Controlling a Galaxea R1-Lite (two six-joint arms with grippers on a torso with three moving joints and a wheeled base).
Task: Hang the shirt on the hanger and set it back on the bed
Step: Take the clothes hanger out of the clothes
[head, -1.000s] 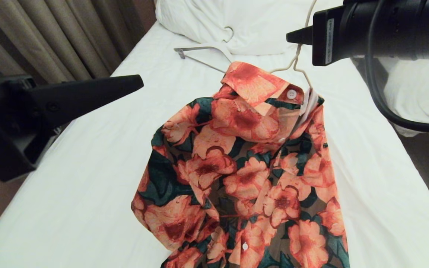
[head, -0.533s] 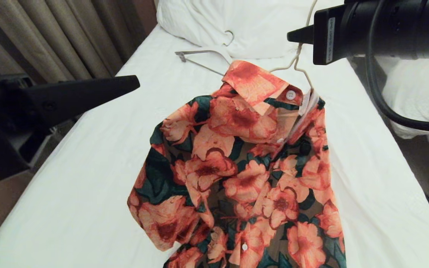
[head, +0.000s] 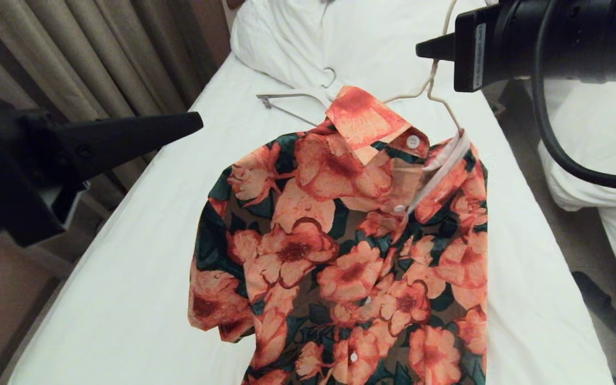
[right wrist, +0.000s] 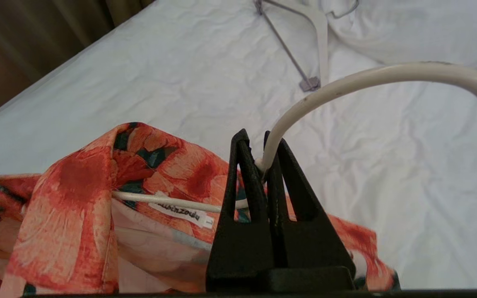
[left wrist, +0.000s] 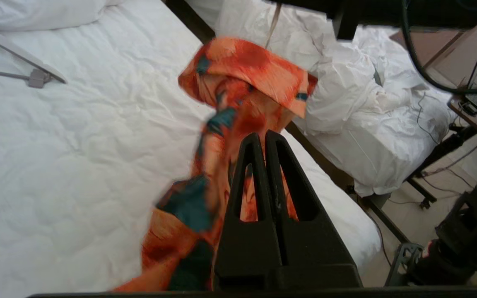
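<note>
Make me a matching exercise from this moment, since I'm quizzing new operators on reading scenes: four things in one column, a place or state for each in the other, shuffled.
Things:
1. right gripper
2. left gripper
3. shirt
4. thicker hanger with grey bar

Places or states:
A. lying flat on the bed near the pillow
B. shut on the thin hanger at the base of its hook
C. shut on nothing, beside the shirt
D. draped from the thin hanger, over the sheet

Pairs: 1-B, 2-C, 3-D, 4-A
</note>
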